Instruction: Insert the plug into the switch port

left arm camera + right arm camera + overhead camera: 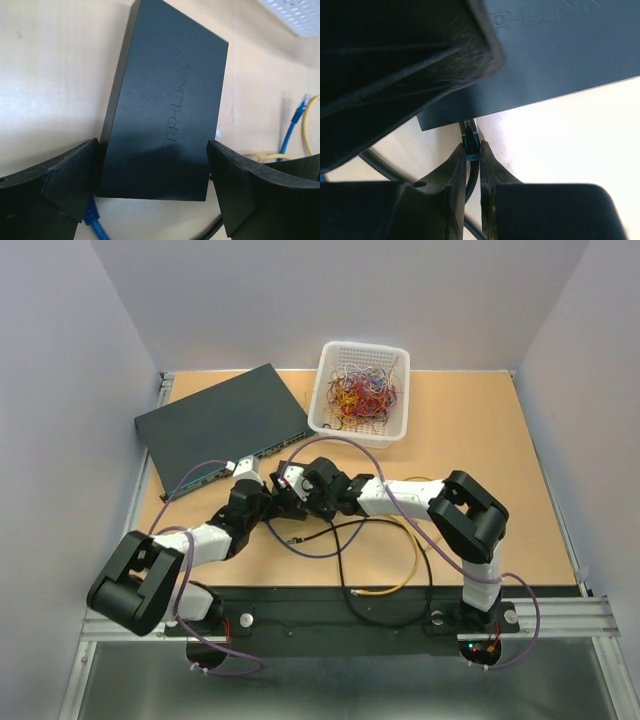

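R end effector [472, 148] pinches plug [470, 136] at switch [560, 55]; top cam hides it.

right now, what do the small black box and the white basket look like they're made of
The small black box is probably moulded plastic, matte black: the TP-LINK lettering is formed in the lid itself and the surface gives only a dull sheen. The basket is likely white plastic: its walls are a fine perforated grid.
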